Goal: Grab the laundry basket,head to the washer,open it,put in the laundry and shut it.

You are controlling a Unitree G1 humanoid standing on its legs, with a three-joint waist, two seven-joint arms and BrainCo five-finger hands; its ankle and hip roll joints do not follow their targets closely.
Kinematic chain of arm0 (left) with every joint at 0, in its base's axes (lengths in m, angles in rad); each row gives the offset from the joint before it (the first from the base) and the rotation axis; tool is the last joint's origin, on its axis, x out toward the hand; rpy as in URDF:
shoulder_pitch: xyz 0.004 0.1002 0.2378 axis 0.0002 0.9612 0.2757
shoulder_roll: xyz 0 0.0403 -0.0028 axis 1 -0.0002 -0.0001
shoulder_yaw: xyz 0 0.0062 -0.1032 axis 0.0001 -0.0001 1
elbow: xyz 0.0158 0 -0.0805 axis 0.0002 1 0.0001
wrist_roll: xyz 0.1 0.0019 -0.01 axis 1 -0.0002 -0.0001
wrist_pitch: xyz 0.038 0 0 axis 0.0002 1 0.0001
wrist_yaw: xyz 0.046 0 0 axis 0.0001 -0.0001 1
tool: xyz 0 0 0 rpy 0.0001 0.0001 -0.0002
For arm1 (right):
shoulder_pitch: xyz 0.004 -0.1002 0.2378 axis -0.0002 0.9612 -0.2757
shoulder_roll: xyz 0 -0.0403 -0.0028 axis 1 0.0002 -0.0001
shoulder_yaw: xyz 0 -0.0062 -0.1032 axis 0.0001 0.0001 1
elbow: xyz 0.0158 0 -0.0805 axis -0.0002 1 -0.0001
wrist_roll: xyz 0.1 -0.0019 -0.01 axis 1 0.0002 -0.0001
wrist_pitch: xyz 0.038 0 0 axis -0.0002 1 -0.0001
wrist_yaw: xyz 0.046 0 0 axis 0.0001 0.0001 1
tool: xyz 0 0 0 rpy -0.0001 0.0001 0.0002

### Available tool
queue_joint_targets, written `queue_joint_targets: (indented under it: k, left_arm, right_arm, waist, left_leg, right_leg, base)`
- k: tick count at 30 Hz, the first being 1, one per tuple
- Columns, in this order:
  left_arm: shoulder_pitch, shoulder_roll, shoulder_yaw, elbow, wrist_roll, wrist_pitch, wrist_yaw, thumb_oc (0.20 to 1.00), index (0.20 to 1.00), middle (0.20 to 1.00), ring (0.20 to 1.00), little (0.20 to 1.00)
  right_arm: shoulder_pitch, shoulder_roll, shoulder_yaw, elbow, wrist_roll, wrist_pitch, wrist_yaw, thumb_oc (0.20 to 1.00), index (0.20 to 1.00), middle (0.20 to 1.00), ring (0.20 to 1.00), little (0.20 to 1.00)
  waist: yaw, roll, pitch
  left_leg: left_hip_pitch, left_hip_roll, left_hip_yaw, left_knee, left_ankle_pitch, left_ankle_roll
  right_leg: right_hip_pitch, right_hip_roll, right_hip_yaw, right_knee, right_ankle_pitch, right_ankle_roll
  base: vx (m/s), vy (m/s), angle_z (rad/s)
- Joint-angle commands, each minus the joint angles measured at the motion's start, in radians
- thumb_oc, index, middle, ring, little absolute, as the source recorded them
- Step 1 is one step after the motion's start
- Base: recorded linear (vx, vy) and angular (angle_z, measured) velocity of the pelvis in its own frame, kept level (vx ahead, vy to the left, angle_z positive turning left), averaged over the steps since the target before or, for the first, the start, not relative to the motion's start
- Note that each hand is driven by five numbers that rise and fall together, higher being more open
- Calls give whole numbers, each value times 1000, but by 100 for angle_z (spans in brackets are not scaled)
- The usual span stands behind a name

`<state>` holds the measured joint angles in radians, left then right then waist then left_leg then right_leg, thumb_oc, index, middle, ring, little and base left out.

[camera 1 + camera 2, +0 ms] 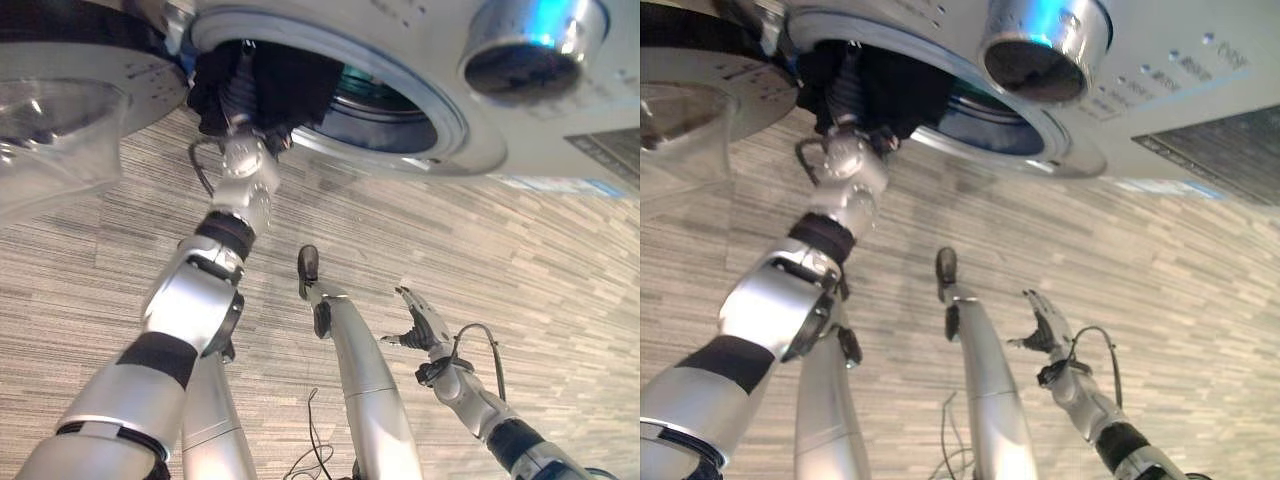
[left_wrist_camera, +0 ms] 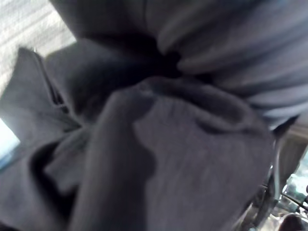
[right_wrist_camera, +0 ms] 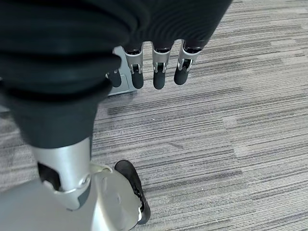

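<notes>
Left hand fingers buried in dark laundry (grip unreadable), bundle bunched in washer opening at 11 o'clock, no clear long axis. Right hand at 5 o'clock, fingers relaxed, straight, holding nothing, over carpet floor.

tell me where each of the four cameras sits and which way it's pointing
Left eye view: on the head, looking down at the washer opening and carpet; left arm reaches up into dark laundry, right hand hangs open.
Right eye view: beside it, same scene, slightly shifted.
Left wrist view: on the left wrist, pressed against dark cloth; ribbed cover shows.
Right wrist view: on the right wrist, facing carpet; fingers show straight.
Both eye views share the washer and both arms.
</notes>
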<state>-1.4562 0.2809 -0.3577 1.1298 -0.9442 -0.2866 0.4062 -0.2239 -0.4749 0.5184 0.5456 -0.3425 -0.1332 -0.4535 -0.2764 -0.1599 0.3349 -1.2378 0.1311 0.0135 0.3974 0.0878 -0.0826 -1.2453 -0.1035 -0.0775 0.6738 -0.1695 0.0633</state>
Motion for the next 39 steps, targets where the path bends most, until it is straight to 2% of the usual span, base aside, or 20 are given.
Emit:
queue_joint_targets:
  k: [1,3,4,5,8,11,12,13,15,21,22,25,28,30,32,33,36,37,38,39]
  left_arm:
    - [-283,196,52,-9,-104,-158,-13,200,200,200,200,200]
    - [-314,191,47,-36,-139,-180,-10,200,200,200,200,200]
    - [-329,173,48,-70,-173,-205,-5,884,884,884,884,884]
    - [-330,154,49,-87,-188,-215,-3,1000,1000,1000,1000,1000]
    - [-304,123,62,-90,-201,-197,-13,1000,1000,1000,1000,1000]
    - [-286,165,-11,5,-85,-90,-55,1000,1000,1000,1000,1000]
    - [-288,166,-11,7,-82,-88,-57,1000,1000,1000,1000,1000]
    - [-285,187,-88,48,41,-37,-88,1000,1000,1000,1000,1000]
    - [-292,189,-160,51,139,-16,-105,1000,1000,1000,1000,1000]
    - [-326,90,-294,-169,331,-110,8,1000,1000,1000,1000,1000]
    - [-321,53,-294,-226,319,-143,23,1000,1000,1000,1000,1000]
    - [-301,8,-212,-345,46,-231,-51,1000,1000,1000,1000,1000]
    - [-272,-76,-147,-406,-115,-264,-86,1000,1000,1000,1000,1000]
    - [-228,-191,-115,-460,-316,-261,-127,1000,1000,1000,1000,1000]
    - [-227,-141,-186,-352,-172,-130,-122,1000,1000,1000,1000,1000]
    - [-261,-51,-309,-175,83,18,-191,1000,1000,1000,1000,1000]
    - [-387,42,-493,-25,480,110,-213,1000,1000,1000,1000,1000]
    - [-392,41,-493,-20,483,109,-215,1000,1000,1000,1000,1000]
    - [-435,79,-548,77,696,150,-201,1000,1000,1000,1000,1000]
    - [-455,85,-574,116,806,171,-157,1000,1000,1000,1000,1000]
  right_arm:
    - [49,-65,-63,-27,75,-17,-7,1000,1000,1000,1000,1000]
    - [62,-73,-88,-52,83,-15,-10,1000,1000,1000,1000,1000]
    - [71,-75,-105,-64,89,-14,-15,1000,1000,1000,1000,1000]
    - [85,-80,-115,-73,91,-10,-15,1000,1000,1000,1000,1000]
    - [106,-92,-122,-86,96,0,5,1000,1000,1000,1000,1000]
    - [105,-111,-120,-78,120,-12,28,1000,1000,1000,1000,1000]
    - [105,-110,-119,-79,121,-12,30,1000,1000,1000,1000,1000]
    - [107,-126,-115,-82,124,-18,44,1000,1000,1000,1000,1000]
    - [101,-137,-108,-83,134,-23,57,1000,1000,1000,1000,1000]
    - [90,-133,-88,-81,141,-51,43,1000,1000,1000,1000,1000]
    - [96,-139,-85,-94,137,-62,37,1000,1000,1000,1000,1000]
    - [124,-179,-110,-118,128,-55,38,1000,1000,1000,1000,1000]
    - [137,-177,-119,-95,120,-31,34,1000,1000,1000,1000,1000]
    - [144,-165,-112,-79,115,2,33,1000,1000,1000,1000,1000]
    - [136,-171,-101,-70,120,7,43,1000,1000,1000,1000,1000]
    - [125,-195,-109,-78,137,3,73,1000,1000,1000,1000,1000]
    - [115,-219,-132,-100,164,-16,111,1000,1000,1000,1000,1000]
    - [112,-217,-132,-99,165,-16,111,1000,1000,1000,1000,1000]
    - [105,-212,-131,-77,170,-24,122,1000,1000,1000,1000,1000]
    - [99,-205,-123,-62,171,-29,127,1000,1000,1000,1000,1000]
  waist:
    - [-40,61,-63]
    - [-42,66,-61]
    - [-44,72,-63]
    - [-43,76,-63]
    - [-43,81,-70]
    - [-40,89,-69]
    - [-41,87,-69]
    - [-37,95,-66]
    - [-32,101,-62]
    - [-31,101,-50]
    - [-39,95,-51]
    - [-59,93,-60]
    - [-60,108,-58]
    - [-65,125,-52]
    - [-60,129,-49]
    - [-50,132,-42]
    - [-39,137,-33]
    - [-38,136,-29]
    - [-40,133,-23]
    - [-43,130,-22]
  left_leg:
    - [3,29,-15,171,-230,26]
    - [5,26,-14,161,-225,27]
    - [9,23,-13,154,-223,28]
    - [14,21,-11,150,-221,29]
    - [31,14,-2,132,-220,28]
    - [41,12,3,122,-217,31]
    - [41,12,4,121,-217,31]
    - [37,13,6,129,-216,34]
    - [34,13,7,133,-216,35]
    - [29,9,2,127,-210,36]
    - [33,11,6,123,-212,35]
    - [45,8,23,109,-222,40]
    - [67,0,35,86,-221,44]
    - [117,-20,55,40,-220,50]
    - [133,-21,67,32,-220,54]
    - [141,-15,75,39,-220,60]
    - [145,-6,79,60,-224,70]
    - [146,-6,79,62,-225,70]
    - [147,-2,80,80,-230,72]
    - [150,0,77,83,-232,72]
  right_leg:
    - [73,8,17,-36,18,47]
    - [76,6,18,-44,19,48]
    - [80,7,22,-48,16,50]
    - [82,7,23,-49,13,50]
    - [91,7,26,-55,9,48]
    - [92,7,32,-59,9,48]
    - [93,7,32,-60,10,48]
    - [92,6,32,-55,11,46]
    - [91,4,31,-52,11,47]
    - [89,2,25,-51,13,46]
    - [91,4,27,-56,13,46]
    - [94,7,40,-74,18,56]
    - [105,4,47,-84,14,58]
    - [133,9,59,-124,18,61]
    - [147,10,65,-136,30,65]
    - [151,11,70,-135,39,68]
    - [154,10,71,-124,42,70]
    - [155,10,71,-123,42,70]
    - [157,11,70,-118,40,67]
    - [160,12,69,-118,39,65]
  base:
    - [43,-6,-10]
    - [26,7,-12]
    - [23,13,-7]
    - [39,0,2]
    - [23,0,7]
    - [11,43,0]
    - [7,20,-3]
    - [0,0,0]
    - [0,0,0]
    - [3,-31,9]
    - [36,43,14]
    - [45,56,2]
    - [39,35,-8]
    - [50,126,-1]
    - [10,117,-8]
    - [-4,69,-22]
    - [2,20,-16]
    - [8,9,-9]
    - [5,11,-6]
    - [0,0,0]
